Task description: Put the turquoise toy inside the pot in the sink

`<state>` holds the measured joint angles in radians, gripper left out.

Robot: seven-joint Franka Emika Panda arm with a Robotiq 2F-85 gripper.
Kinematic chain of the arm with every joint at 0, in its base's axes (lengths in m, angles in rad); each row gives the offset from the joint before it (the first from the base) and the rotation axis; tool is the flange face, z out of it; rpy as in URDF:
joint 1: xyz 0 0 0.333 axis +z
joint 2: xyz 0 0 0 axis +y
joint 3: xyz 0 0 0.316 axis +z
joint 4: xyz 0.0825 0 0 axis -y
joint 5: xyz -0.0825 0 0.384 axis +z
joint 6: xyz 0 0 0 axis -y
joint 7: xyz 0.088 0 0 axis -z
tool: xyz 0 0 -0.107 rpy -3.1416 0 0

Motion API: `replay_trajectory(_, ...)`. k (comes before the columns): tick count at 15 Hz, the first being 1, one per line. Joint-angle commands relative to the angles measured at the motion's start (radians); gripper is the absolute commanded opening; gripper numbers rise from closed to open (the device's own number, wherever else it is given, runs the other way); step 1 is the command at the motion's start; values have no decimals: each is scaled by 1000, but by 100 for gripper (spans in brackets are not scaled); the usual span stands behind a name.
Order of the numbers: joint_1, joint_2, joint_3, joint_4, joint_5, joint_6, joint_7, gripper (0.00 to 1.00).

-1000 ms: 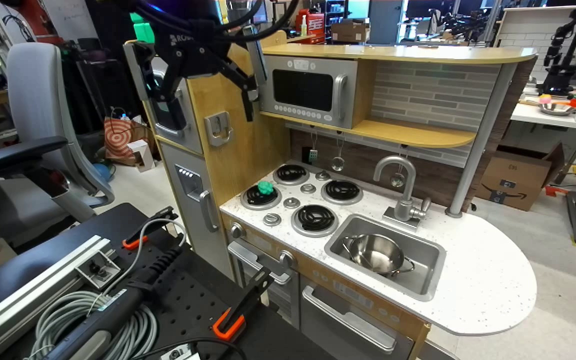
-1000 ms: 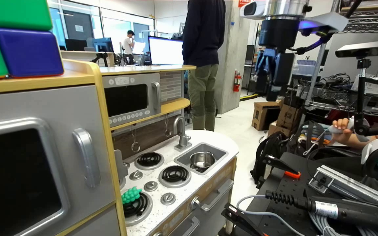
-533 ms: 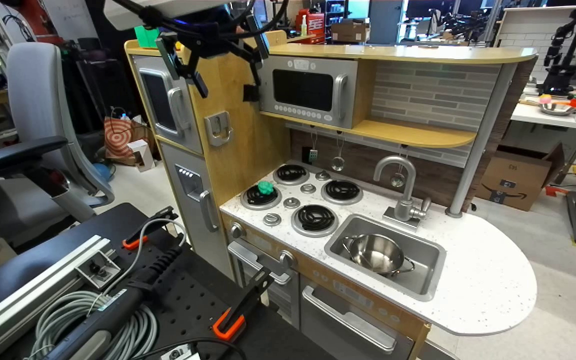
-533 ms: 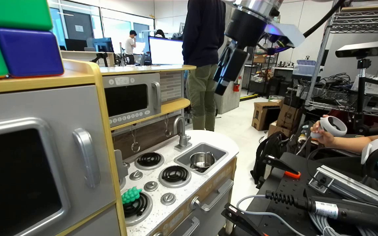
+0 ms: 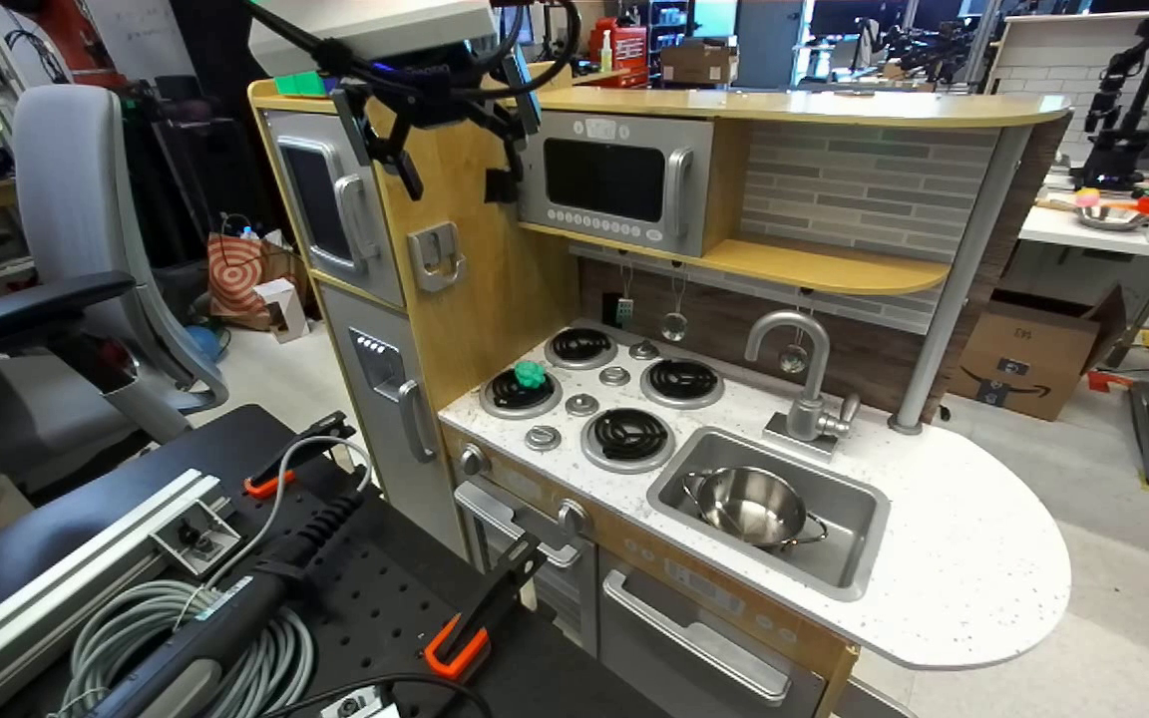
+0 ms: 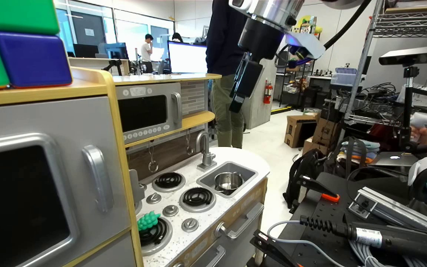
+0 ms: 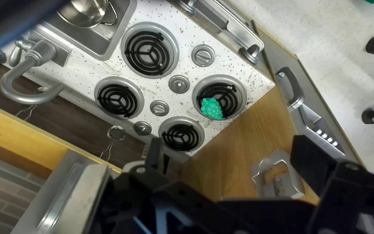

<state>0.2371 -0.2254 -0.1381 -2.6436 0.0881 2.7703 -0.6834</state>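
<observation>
At the play kitchen [image 5: 525, 289] I count four burners [image 5: 628, 435], four top knobs [image 5: 543, 437], two front knobs [image 5: 573, 516], one sink [image 5: 842, 543], one faucet [image 5: 815, 379], one pot [image 5: 754, 506], one turquoise toy [image 7: 211, 108] and one gripper [image 5: 459, 187].

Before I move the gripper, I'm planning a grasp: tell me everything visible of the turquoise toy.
The turquoise toy is a cluster of rounded bumps, like grapes, plastic or rubber by its look, with a short nub at one end in an exterior view. It lies on its side on a stove burner, over part of the black coil and silver rim. Nothing else seems to touch it. Its underside is hidden.
</observation>
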Motion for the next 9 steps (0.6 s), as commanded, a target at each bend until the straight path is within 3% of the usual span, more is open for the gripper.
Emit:
replay_trajectory(1,3,49,8,-29,95,230,5,100)
replay_trajectory(3,29,99,0,-24,155,374,15,100)
replay_trajectory(6,-50,272,59,22,45,559,42,100)
replay_trajectory(8,-81,372,51,94,13,506,-5,100)
replay_trajectory(9,-125,412,58,133,-116,455,79,100)
